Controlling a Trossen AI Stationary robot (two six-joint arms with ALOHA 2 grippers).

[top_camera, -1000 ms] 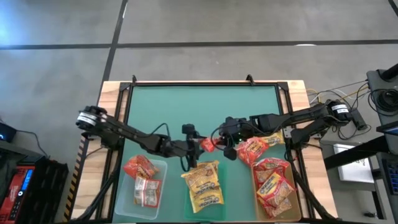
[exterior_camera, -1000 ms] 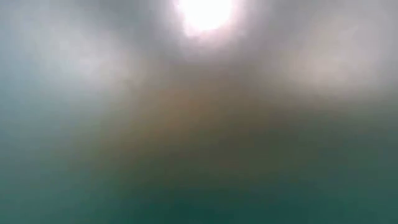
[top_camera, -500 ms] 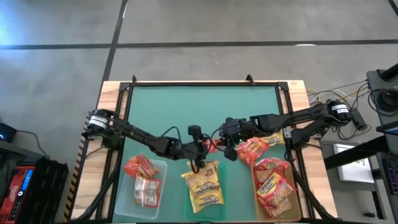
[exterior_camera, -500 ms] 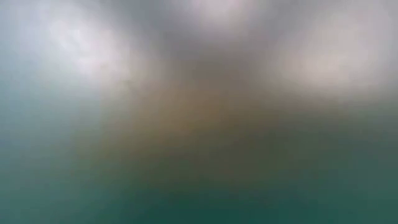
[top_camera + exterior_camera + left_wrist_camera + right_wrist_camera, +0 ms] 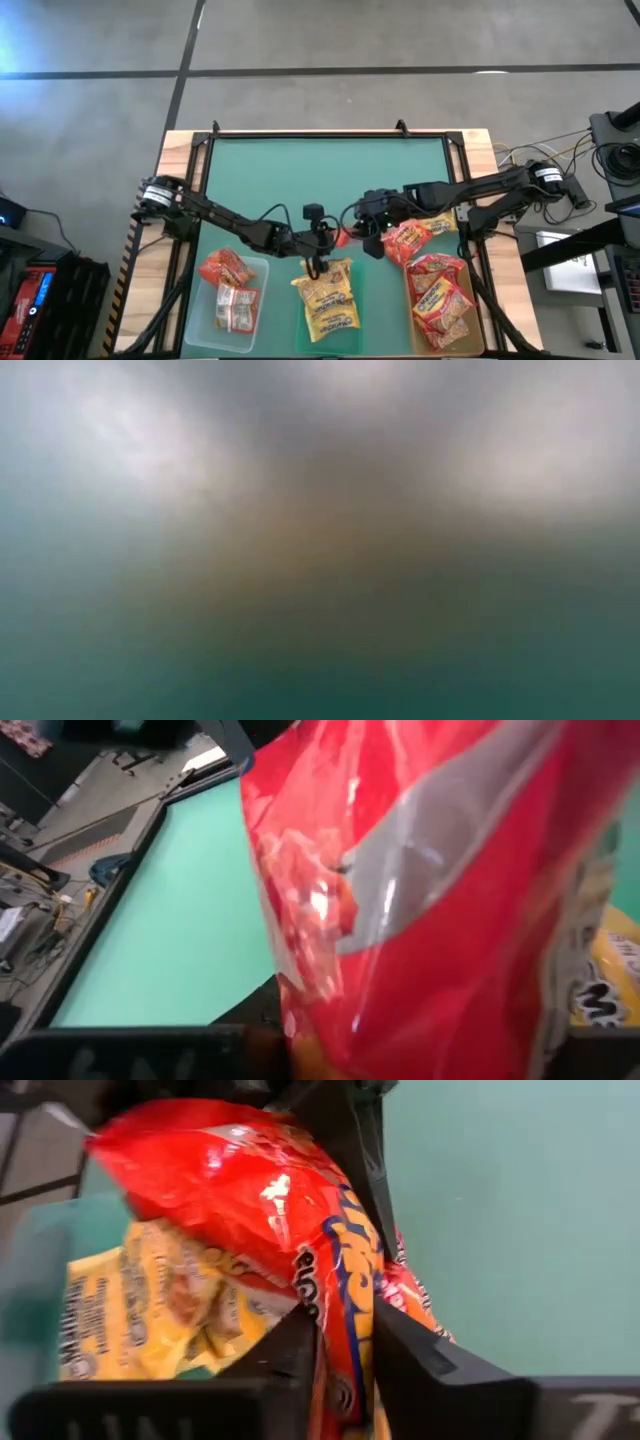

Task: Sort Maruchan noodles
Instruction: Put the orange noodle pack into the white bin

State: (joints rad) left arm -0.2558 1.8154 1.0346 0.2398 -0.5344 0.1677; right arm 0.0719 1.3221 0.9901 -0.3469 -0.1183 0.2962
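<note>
Here your left gripper pinches a red noodle packet (image 5: 340, 236) at mid-table, above the middle tray (image 5: 352, 300) of yellow packets (image 5: 328, 290). The right gripper sits against it, grip opening. Red packets (image 5: 437, 285) crowd the right tray. The lettering is unreadable.

Robot lab, concrete floor (image 5: 330, 40), cabled electronics (image 5: 610, 150)

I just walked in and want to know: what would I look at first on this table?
Probably the red noodle packet held up mid-table between the left gripper and right gripper, which meet over it. Below, along the near edge, three trays hold sorted packets: red-orange left, yellow packets middle, red right.
</note>
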